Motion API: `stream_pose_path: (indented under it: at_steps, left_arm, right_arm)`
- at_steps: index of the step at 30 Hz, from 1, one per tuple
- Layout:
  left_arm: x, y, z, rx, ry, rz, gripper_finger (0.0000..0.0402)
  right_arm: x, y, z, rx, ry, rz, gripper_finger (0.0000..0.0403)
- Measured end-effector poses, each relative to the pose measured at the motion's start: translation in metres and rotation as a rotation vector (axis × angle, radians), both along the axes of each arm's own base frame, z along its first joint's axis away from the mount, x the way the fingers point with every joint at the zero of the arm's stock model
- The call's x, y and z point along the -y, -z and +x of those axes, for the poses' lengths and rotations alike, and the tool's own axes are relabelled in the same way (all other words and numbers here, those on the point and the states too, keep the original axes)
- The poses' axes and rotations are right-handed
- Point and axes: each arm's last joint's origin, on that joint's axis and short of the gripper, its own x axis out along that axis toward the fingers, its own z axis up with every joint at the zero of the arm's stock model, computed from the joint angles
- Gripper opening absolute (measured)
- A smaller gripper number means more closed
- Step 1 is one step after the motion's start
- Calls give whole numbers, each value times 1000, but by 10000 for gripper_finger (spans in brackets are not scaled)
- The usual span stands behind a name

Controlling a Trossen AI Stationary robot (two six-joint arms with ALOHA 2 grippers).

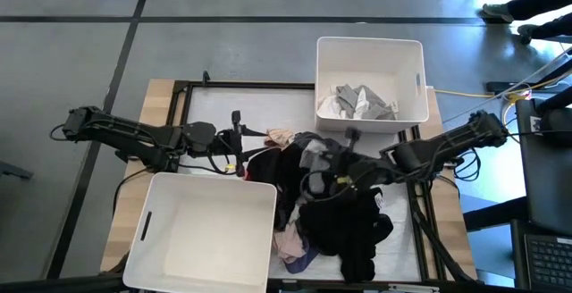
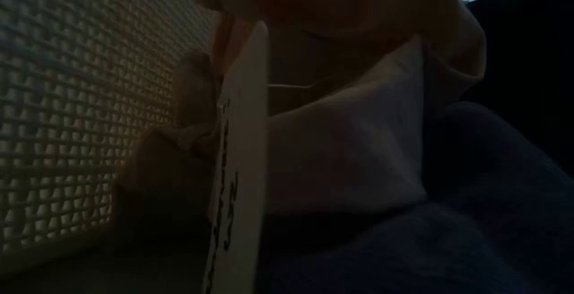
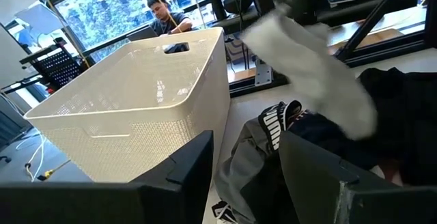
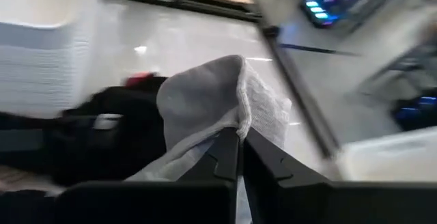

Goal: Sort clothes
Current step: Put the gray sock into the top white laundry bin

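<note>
High view: the heap of small soft fabric clothes [image 1: 326, 204], mostly black with pink, maroon and grey pieces, lies on the wooden bench [image 1: 161, 101] at about 5 o'clock from the bench's middle, its long axis running from 12 toward 6 o'clock. The right gripper [image 1: 315, 161] sits over the heap's 12 o'clock end, its fingers closed on a light grey knitted sock [image 4: 212, 108]; in the right wrist view the sock folds over the fingertips and hangs down on both sides. The left gripper [image 1: 239, 154] rests at 9 o'clock of the heap, fingers apart and holding nothing. A large white rectangular plastic bin [image 1: 201, 235] stands at 7 o'clock, touching the heap's edge. A second white plastic bin [image 1: 369, 83] at 1 o'clock holds a few grey and white garments [image 1: 356, 103].
</note>
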Motion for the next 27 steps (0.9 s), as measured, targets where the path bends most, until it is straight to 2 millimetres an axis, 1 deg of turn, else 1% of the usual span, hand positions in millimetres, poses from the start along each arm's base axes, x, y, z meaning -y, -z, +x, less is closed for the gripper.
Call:
stream_pose_path:
  at_steps: [3, 8, 12, 19, 23, 27]
  left_arm:
    - [0, 0, 0, -1, 0, 0, 159]
    - [0, 1, 0, -4, 0, 0, 159]
    - [0, 0, 0, -4, 0, 0, 159]
    - [0, 0, 0, 6, -7, -43, 159]
    - [0, 1, 0, 5, -8, -45, 159]
    - [0, 0, 0, 1, -4, -24, 159]
  right_arm:
    - [8, -10, -13, 27, 86, -80, 16]
    - [21, -27, -34, 58, 225, -260, 16]
    - [40, -39, -45, 51, 300, -340, 16]
    - [87, -50, -56, 21, 480, -372, 16]
    - [116, -51, -59, -2, 612, -372, 17]
    - [143, -50, -63, -26, 707, -349, 17]
